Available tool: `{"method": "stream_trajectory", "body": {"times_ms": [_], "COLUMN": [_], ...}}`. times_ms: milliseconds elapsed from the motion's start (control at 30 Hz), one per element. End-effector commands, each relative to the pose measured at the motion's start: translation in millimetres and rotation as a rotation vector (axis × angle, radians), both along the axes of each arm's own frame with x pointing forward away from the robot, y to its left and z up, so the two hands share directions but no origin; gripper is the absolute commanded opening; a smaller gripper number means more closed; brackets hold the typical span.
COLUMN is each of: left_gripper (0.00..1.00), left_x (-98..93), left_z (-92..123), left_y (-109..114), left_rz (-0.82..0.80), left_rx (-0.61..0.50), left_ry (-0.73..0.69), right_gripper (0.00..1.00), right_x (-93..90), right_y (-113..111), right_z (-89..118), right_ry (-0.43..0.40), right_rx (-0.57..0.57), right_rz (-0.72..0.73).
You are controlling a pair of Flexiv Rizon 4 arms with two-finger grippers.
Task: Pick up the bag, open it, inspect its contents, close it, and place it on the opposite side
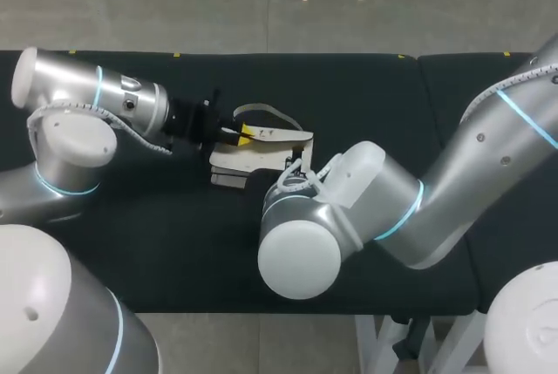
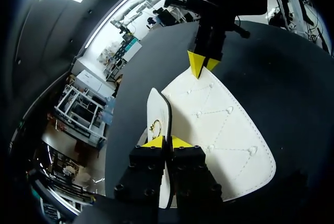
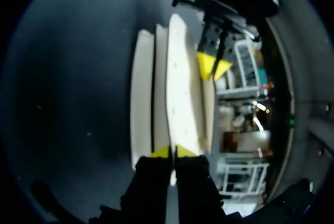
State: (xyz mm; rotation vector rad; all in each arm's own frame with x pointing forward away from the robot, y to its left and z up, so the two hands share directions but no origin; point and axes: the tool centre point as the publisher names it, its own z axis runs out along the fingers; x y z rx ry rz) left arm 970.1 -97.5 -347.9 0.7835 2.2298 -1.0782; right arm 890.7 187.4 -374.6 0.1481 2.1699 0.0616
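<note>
Pinching bag [image 2: 219, 130], left fingers [image 2: 155, 142], clasp [image 2: 155, 126] seen wrist-only

Silver arms [image 1: 488, 152], cyan joint rings [image 1: 405, 210], black jaws, yellow tips [image 2: 155, 142]

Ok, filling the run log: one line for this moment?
left claw shut on bag | right claw shut on bag, opposite end

The bag [image 1: 261, 158] lies on the table [image 1: 392, 86] near its middle, with its strap [image 1: 270, 112] looped on the table behind it. The left gripper [image 1: 244, 134] comes in from the left and pinches the bag's left edge. The right gripper [image 3: 172, 152] pinches the opposite, right edge, beneath its own arm. The two grippers face each other across the bag.
</note>
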Motion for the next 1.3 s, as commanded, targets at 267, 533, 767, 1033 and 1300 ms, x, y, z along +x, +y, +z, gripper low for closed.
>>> {"method": "stream_trajectory", "body": {"times_ms": [267, 533, 767, 1033, 1300], "left_gripper": [0.0, 0.0, 0.0, 0.24, 0.18], "left_x": [-11.7, -14.3, -14.9, -15.3, -17.0], "left_z": [-8.8, -12.6, -12.7, -5.8, -2.7], "left_y": [10.5, 12.1, 9.1, 3.1, -3.5], "left_rz": [-0.039, -0.084, -0.113, -0.121, -0.132], "left_rx": [0.019, 0.045, 0.054, 0.032, 0.006], "left_ry": [-0.012, -0.01, -0.016, -0.061, -0.09], "right_gripper": [0.0, 0.0, 0.0, 0.0, 0.0], "right_x": [0.4, 0.4, 0.4, 0.4, 0.4], "right_y": [1.5, 1.5, 1.5, 1.5, 1.5], "right_z": [-2.8, -2.8, -2.8, -2.8, -2.8], "right_ry": [-0.004, -0.004, -0.004, -0.004, -0.004], "right_rx": [-0.001, -0.001, -0.001, -0.001, -0.001], "right_rz": [-0.001, -0.001, -0.001, -0.001, -0.001]}}
